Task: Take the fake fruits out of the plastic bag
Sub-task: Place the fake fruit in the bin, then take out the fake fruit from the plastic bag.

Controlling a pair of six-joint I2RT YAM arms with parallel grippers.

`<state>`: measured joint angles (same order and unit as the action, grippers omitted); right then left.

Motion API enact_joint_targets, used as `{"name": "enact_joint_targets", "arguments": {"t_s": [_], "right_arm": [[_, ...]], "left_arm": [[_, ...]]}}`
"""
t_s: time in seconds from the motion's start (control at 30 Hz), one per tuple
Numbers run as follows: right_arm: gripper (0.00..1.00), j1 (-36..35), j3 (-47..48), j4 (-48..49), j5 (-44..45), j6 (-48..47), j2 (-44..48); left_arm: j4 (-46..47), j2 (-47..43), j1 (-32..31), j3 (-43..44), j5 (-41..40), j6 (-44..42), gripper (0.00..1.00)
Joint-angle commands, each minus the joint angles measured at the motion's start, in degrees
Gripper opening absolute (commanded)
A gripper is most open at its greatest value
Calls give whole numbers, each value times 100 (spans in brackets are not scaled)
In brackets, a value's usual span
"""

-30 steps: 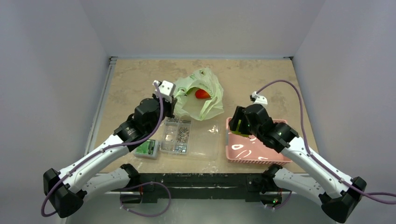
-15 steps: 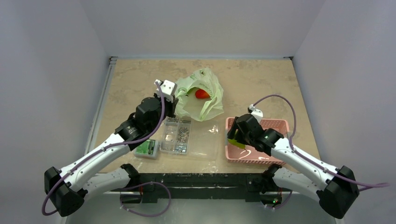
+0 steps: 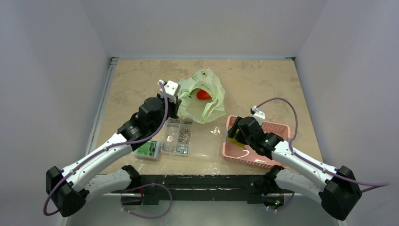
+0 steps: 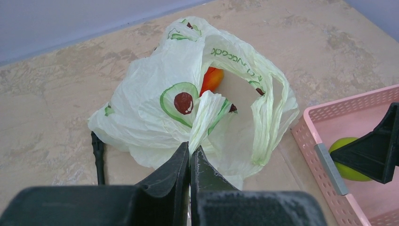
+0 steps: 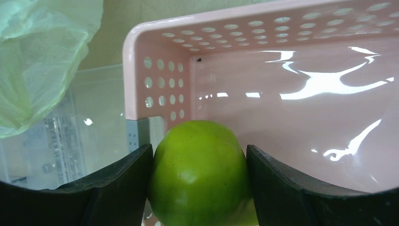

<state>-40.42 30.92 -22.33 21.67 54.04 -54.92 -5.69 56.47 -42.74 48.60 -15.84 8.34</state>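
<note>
The bag [image 4: 155, 108] lay on the desk [image 4: 56, 94], upper centre of the top view, its mouth open and a red-orange fruit [image 4: 211, 79] inside. The left jaws were clenched on a fold of the bag. The right jaws grasped a green fruit [image 5: 200, 174] at the left corner of the pink basket [image 5: 160, 70], lower right. A clear box [image 3: 188, 139] held small parts.

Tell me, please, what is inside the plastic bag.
Through the open mouth of the plastic bag one red-orange fruit shows. The crumpled film covers the rest of the inside, so whether more fruit lies there cannot be seen.
</note>
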Motion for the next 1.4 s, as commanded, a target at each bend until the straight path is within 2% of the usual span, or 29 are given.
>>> {"name": "enact_joint_targets", "arguments": {"t_s": [0.0,0.23,0.33,0.5,0.63,1.0,1.03,1.27,1.37], "right_arm": [[54,17,-175,68,262,-8,175],[80,22,-12,-230,280,-279,486],[87,17,170,-406,383,-528,540],[88,9,690,-579,364,-1061,489],[86,0,1274,-217,-85,-1417,257],[69,-242,2728,2112,-1288,-1556,-1850],[66,-258,2870,2188,-1374,-1528,-2062],[21,-292,3396,2891,-1391,-1419,-3268],[17,-290,3445,3113,-1125,-1397,-3744]], "left_arm": [[77,39,43,271,90,35,0],[60,61,42,273,100,28,0],[54,66,42,297,145,27,0],[10,-4,46,293,127,-5,0],[22,-50,46,269,81,-25,0],[30,-110,47,217,134,-8,0],[53,-117,47,212,140,-8,0],[70,-117,47,234,219,-62,0],[78,-165,46,218,149,-108,0]]}}
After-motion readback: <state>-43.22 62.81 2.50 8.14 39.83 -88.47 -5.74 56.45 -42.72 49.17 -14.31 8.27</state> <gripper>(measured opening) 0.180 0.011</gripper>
